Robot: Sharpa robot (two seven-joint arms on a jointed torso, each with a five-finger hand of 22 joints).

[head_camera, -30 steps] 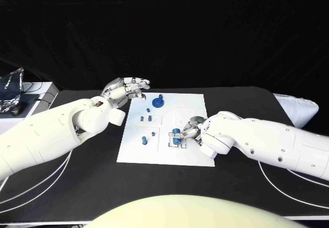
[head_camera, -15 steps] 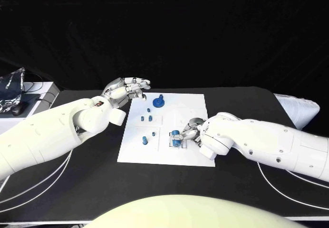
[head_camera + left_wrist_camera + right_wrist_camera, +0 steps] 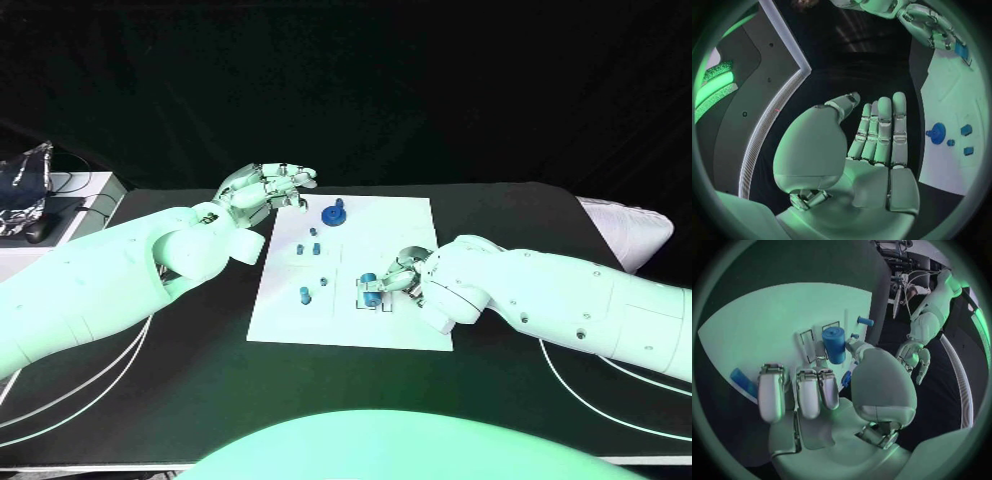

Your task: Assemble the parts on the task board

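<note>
The task board (image 3: 378, 318) is a white rectangular plate lying flat in the middle of the black counter (image 3: 188, 370), its long side running away from the robot. Several small blue parts sit on it. At the far end stands a round blue disc with a short stem (image 3: 335, 214), the largest of them. Nearer lies a loose group of tiny blue pieces (image 3: 307, 247), and closer still a slim blue peg (image 3: 304, 294) rests by itself toward the board's left side.

The right hand (image 3: 402, 272) rests over the board's near right part, where thin outlined slots are marked on the white surface. In the right wrist view a blue cylinder (image 3: 834, 344) stands just past the fingertips (image 3: 829, 390), over those slots, with the thumb close beside it. The hand appears to pinch it, though the contact itself is hard to make out. In the same view another small blue piece (image 3: 865, 321) lies farther off near the board's edge, and a blue bar (image 3: 742, 382) shows beside the outer finger.

The left hand (image 3: 264, 188) hovers at the board's far left corner, just beside the blue disc, holding nothing. The left wrist view shows its fingers (image 3: 881, 131) stretched out straight and side by side, the palm open.
</note>
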